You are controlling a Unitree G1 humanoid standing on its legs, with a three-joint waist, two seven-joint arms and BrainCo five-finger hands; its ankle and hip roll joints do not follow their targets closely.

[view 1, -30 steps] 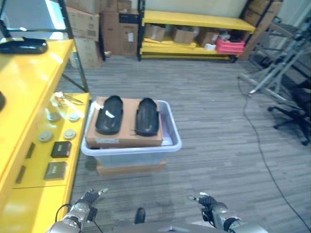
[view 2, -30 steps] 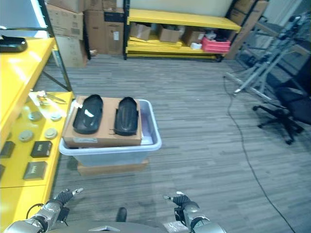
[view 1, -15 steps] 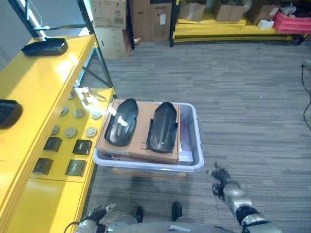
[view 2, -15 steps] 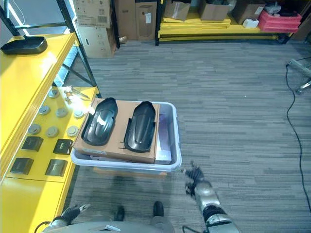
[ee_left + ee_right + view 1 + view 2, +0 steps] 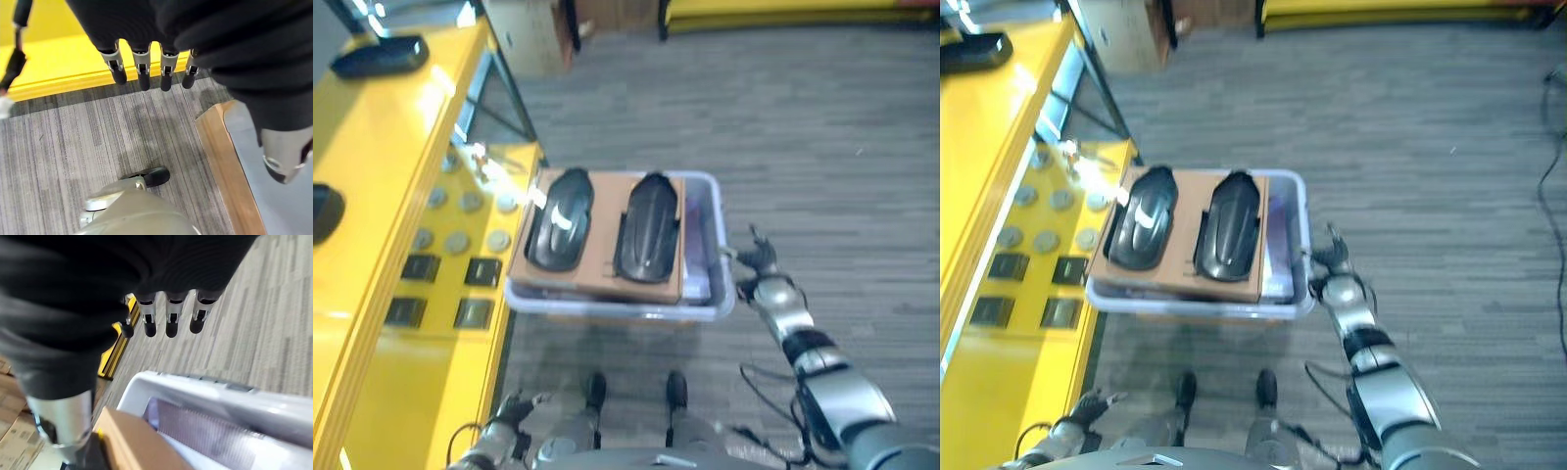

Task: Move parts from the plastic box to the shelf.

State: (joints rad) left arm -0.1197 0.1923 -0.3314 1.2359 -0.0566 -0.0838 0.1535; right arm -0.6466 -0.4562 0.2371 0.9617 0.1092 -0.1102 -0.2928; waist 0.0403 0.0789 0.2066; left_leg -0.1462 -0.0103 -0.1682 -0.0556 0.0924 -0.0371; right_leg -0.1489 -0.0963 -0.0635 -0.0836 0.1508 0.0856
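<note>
The right hand [image 5: 762, 262] reached out, fingers straight, just beside the plastic box's [image 5: 724, 294] right rim. The left hand [image 5: 514, 406] hung low, fingers relaxed.

pale translucent plastic box [image 5: 1301, 294] on brown cardboard box, centre of view. another brown cardboard box sitting in it, carrying two glossy black oval moulded parts [image 5: 1141, 230] [image 5: 1227, 238] side by side. right hand [image 5: 1332, 262], fingers spread, at the box's 3 o'clock rim. left hand [image 5: 1087, 403] at 7 o'clock. yellow metal shelf [image 5: 989, 176] at 9 o'clock, bearing grey round discs [image 5: 1046, 240] and dark square blocks [image 5: 1070, 270].
</note>
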